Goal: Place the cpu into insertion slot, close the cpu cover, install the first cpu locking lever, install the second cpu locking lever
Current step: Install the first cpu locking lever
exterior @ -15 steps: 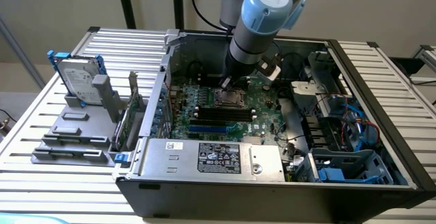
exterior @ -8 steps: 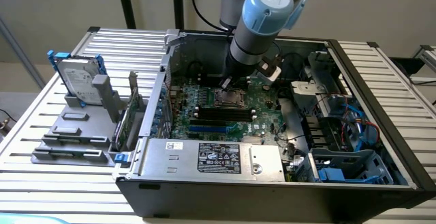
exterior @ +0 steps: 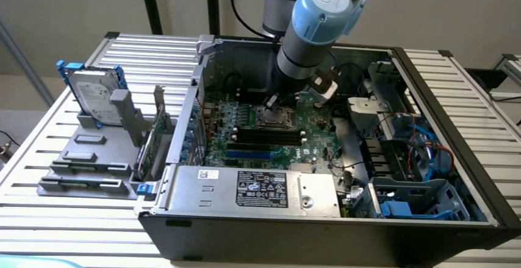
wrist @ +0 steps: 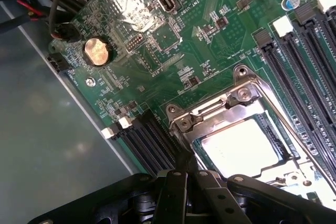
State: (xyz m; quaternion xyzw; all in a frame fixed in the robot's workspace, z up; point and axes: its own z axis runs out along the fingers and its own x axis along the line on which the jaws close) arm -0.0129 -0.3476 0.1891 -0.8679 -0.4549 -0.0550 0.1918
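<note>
On the exterior view's left, a hard drive [exterior: 91,92] stands in a grey holder on the slatted bench [exterior: 49,219]. To its right lies an open computer case [exterior: 423,158], green motherboard [exterior: 244,140] inside. The arm's hand [exterior: 273,102], fingers together and holding nothing, sits at the insertion slot [exterior: 274,119]. The cpu [wrist: 247,148] lies in the slot under the closed cpu cover [wrist: 220,116]
</note>
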